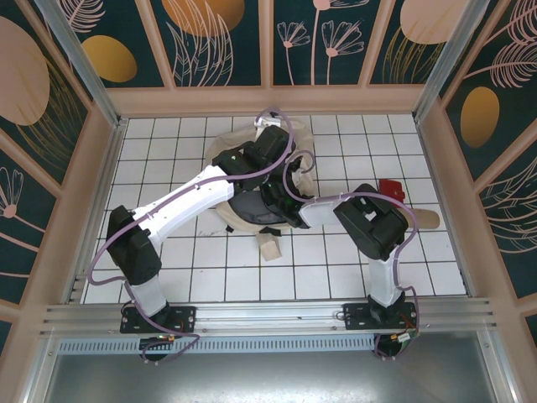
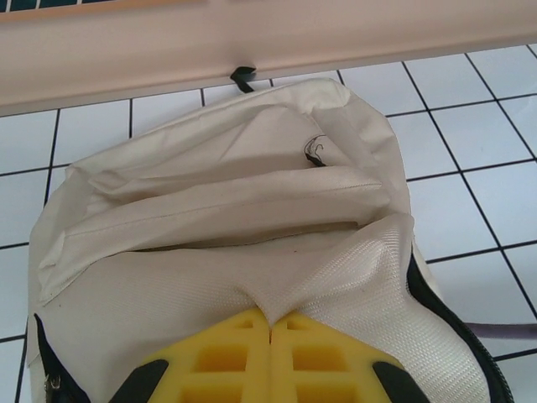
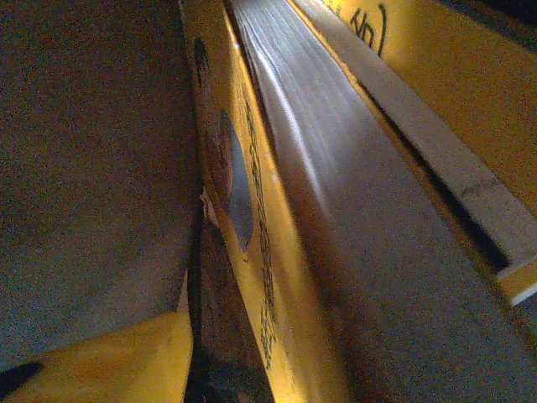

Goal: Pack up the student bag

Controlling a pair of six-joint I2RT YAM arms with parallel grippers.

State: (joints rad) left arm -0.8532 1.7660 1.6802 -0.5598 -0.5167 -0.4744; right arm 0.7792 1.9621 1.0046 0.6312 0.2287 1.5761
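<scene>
"What sort of place is this?"

"A robot lab cell. Two robot arms [image 1: 180, 206] are bolted to an aluminium rail [image 1: 268, 312] along the bottom. A white tiled table [image 1: 168, 143] fills the middle, and leaf-printed panels [image 1: 218, 42] wall the top and both sides."

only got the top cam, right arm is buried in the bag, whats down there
Observer: On the right wrist view it is dark inside the student bag. A yellow-covered book, page edges showing, sits right beside the right pincer's finger.
Operator: is it gripping the book
Observer: Cannot tell. I see one finger next to the cover, not the grip itself.
Operator: and the left one
Observer: The left pincer is shut, pinching a tented fold of the bag's cream fabric.
</scene>
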